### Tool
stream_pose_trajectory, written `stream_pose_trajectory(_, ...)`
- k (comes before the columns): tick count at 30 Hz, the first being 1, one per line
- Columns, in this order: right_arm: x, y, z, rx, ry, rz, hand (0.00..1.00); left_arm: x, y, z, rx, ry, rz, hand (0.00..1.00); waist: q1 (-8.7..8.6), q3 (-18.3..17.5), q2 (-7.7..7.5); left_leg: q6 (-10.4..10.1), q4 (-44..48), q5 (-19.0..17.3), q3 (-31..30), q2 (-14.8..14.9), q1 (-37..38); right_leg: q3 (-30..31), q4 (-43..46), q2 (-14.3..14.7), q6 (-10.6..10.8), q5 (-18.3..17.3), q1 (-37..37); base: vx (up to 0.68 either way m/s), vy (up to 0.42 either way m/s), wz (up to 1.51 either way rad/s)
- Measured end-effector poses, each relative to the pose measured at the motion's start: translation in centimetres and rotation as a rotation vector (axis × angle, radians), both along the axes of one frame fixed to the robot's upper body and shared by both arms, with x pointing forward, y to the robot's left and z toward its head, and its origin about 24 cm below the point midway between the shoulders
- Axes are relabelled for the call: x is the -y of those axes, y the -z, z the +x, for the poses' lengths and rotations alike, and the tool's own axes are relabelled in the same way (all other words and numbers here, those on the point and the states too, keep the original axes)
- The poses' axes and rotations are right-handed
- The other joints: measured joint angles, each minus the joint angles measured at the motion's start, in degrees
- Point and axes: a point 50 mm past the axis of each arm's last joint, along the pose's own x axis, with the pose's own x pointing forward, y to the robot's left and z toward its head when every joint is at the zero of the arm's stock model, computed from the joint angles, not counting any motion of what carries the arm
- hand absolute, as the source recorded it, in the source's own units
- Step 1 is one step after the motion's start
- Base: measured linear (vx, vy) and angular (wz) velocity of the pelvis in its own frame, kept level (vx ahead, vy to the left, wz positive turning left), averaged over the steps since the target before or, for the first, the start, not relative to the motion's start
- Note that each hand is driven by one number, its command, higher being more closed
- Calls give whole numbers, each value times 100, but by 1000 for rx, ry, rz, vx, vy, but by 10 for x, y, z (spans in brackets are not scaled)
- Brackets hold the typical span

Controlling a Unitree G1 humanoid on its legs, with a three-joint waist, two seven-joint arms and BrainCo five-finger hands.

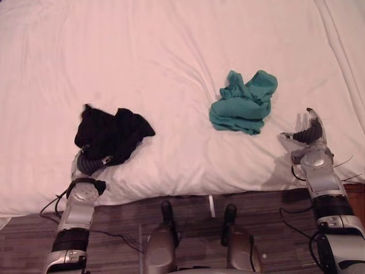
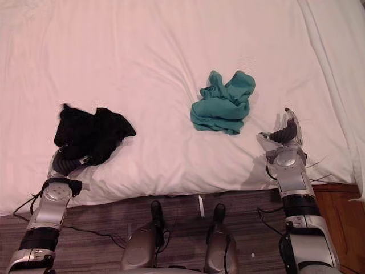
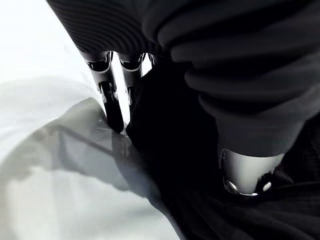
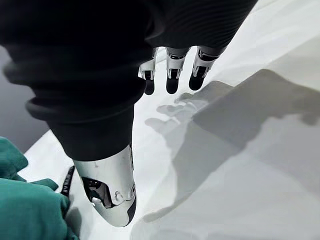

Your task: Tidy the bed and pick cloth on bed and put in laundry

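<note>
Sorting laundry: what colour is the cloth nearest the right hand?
Teal cloth, clearest in the left eye view.

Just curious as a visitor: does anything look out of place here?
Yes. Two crumpled cloths lie on the smooth white bed: a black cloth at the left hand, a teal cloth beside the right hand.

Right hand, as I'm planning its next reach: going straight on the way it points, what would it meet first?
Likely only bare white sheet: the right hand points away from the robot, fingers straight. The teal cloth lies to its left, off that line. Its height above the sheet is unclear.
</note>
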Motion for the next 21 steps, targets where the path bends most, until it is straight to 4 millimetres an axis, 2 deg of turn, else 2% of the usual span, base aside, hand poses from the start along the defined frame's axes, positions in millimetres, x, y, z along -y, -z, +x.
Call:
stream_pose_trajectory(1, -3, -8, 6, 13, -8, -8, 0, 0, 0, 4, -3, 1, -1, 100, -1, 27, 5, -2, -2, 10, 16, 7, -25, 27, -3, 11, -2, 27, -43, -91, 4, -19)
stream_pose_trajectory(3, -18, -49, 27, 89, -66, -77, 0, -2, -7, 20, 10, 7, 19, 100, 56, 27, 17, 2, -9, 47, 138, 18, -229, 175, -78, 49, -9, 188, -321, -98, 15, -28)
stream_pose_trajectory(4, -22, -63, 30, 121, -84, -106, 0, -1, -10, 25, 22, 10, 19, 100, 90, 36, 34, 5, -18, 65, 159, 18, -291, 204, -160, 63, -13, 271, -365, -76, 28, -23)
stream_pose_trajectory(6, -44, -98, 40, 188, -169, -175, 0, 2, -15, 32, 59, 7, 29, 100, 127, 54, 40, 43, -17, 95, 203, 11, -413, 242, -442, 81, 2, 493, -389, -54, 40, -11)
stream_pose_trajectory(8, -60, -116, 45, 216, -219, -225, 0, 7, -17, 37, 79, 16, 32, 100, 170, 67, 40, 48, -10, 103, 201, 0, -476, 237, -569, 80, 9, 596, -388, -29, 40, 0)
stream_pose_trajectory(10, -82, -137, 50, 231, -289, -312, 0, 16, -26, 46, 131, 60, 21, 100, 282, 162, 50, 83, -7, 142, 125, -45, -570, 164, -643, 40, 29, 660, -400, -40, 47, 16)
stream_pose_trajectory(13, -93, -148, 52, 207, -317, -343, 0, 25, -36, 53, 201, 104, -1, 100, 308, 194, 71, 102, -5, 213, -49, -116, -809, 7, -615, -37, 46, 672, -526, -33, 47, 30)
stream_pose_trajectory(14, -94, -150, 53, 195, -319, -345, 100, 29, -40, 54, 225, 126, -4, 100, 324, 209, 83, 122, -2, 236, -114, -151, -878, -42, -587, -75, 49, 670, -574, -13, 46, 34)
stream_pose_trajectory(15, -94, -151, 53, 185, -317, -346, 100, 32, -42, 55, 239, 139, -10, 100, 348, 229, 107, 133, -1, 248, -168, -171, -905, -61, -563, -95, 51, 668, -591, 1, 48, 24)
stream_pose_trajectory(16, -90, -148, 57, 116, -302, -333, 100, 42, -46, 59, 273, 175, -39, 100, 443, 295, 139, 134, 30, 248, -196, -229, -938, -83, -470, -166, 88, 638, -638, 4, 39, 19)
stream_pose_trajectory(19, -78, -133, 66, -77, -273, -294, 100, 55, -49, 61, 316, 218, -97, 100, 441, 351, 222, 142, 97, 252, -358, -356, -1056, -202, -207, -327, 166, 514, -738, 9, 54, 35)
stream_pose_trajectory(20, -67, -127, 67, -169, -254, -281, 100, 59, -49, 60, 328, 236, -123, 100, 439, 362, 234, 157, 101, 263, -414, -432, -1056, -236, -72, -420, 212, 415, -753, 24, 30, 34)
stream_pose_trajectory(21, -58, -130, 66, -238, -248, -301, 100, 64, -46, 59, 325, 254, -143, 100, 420, 362, 236, 158, 109, 264, -468, -493, -1028, -275, 67, -502, 253, 316, -745, 40, 14, 32)
